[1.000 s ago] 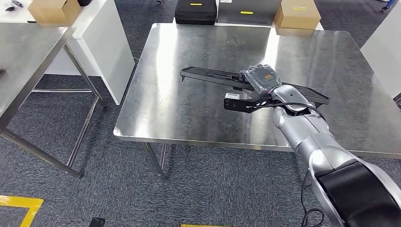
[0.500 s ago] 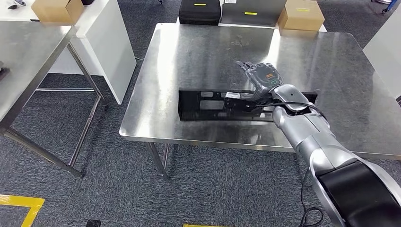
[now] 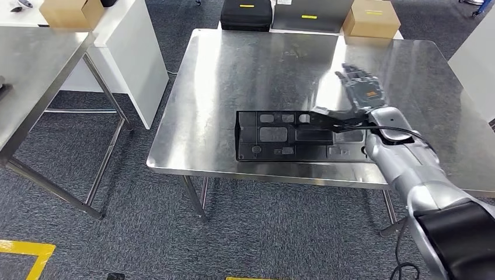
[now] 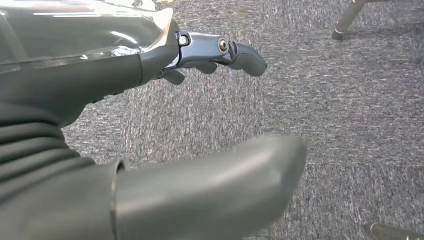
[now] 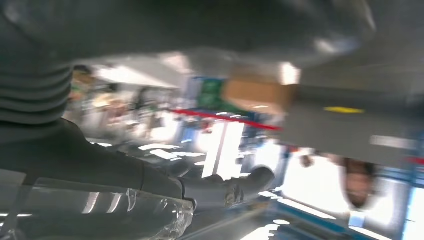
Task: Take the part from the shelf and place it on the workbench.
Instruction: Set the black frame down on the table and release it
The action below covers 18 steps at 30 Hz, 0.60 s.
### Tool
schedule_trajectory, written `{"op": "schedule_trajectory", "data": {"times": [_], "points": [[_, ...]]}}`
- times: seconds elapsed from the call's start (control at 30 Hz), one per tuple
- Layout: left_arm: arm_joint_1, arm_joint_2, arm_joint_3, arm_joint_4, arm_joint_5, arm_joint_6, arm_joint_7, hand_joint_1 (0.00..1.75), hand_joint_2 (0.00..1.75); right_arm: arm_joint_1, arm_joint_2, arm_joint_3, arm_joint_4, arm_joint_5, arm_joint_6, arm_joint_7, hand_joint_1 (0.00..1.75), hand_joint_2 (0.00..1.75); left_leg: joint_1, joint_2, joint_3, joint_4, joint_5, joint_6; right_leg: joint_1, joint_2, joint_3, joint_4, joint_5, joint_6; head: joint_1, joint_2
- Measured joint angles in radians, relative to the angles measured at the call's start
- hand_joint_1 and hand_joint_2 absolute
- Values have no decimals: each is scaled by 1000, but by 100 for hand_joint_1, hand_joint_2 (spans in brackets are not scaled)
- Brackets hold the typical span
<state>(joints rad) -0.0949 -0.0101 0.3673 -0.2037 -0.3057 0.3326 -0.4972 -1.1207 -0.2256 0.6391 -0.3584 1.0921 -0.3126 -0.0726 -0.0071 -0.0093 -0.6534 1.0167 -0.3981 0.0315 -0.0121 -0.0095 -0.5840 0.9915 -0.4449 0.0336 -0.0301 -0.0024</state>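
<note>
Part down on the bench [image 3: 245,64], release step underway

The black part [image 3: 292,137] is lying flat near the bench's front edge, bare steel opening behind it; the right robot hand [image 3: 363,90] is hovering above its far end, fingers spread and holding nothing, so withdrawing looks next; the left robot hand [image 4: 165,120] is hanging empty, fingers apart.
</note>
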Motion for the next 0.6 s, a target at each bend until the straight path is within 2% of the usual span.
{"op": "schedule_trajectory", "data": {"times": [0.27,0.4,0.5,0.6], "points": [[28,0,23,0,4,-19,1,0,0,-35,-229,-104,49,-81,43,95,0,0,-3,-9,-1,0,-1,5,-1,-8,4,0,-3,6,0,0],[29,0,36,0,6,-22,-8,0,0,-36,-292,-153,62,-74,31,212,0,0,-5,-9,0,0,-3,7,-1,-7,5,0,-3,6,0,0],[30,-1,44,0,9,-26,-10,0,0,-35,-327,-167,67,-54,11,248,0,0,-5,-7,1,0,-3,9,-1,-7,5,0,-3,6,0,0],[31,-7,56,0,23,-25,-6,0,0,-19,-365,-185,69,-47,-100,287,0,0,-4,-8,3,1,-4,10,-3,-8,6,-1,-5,9,-1,0]]}}
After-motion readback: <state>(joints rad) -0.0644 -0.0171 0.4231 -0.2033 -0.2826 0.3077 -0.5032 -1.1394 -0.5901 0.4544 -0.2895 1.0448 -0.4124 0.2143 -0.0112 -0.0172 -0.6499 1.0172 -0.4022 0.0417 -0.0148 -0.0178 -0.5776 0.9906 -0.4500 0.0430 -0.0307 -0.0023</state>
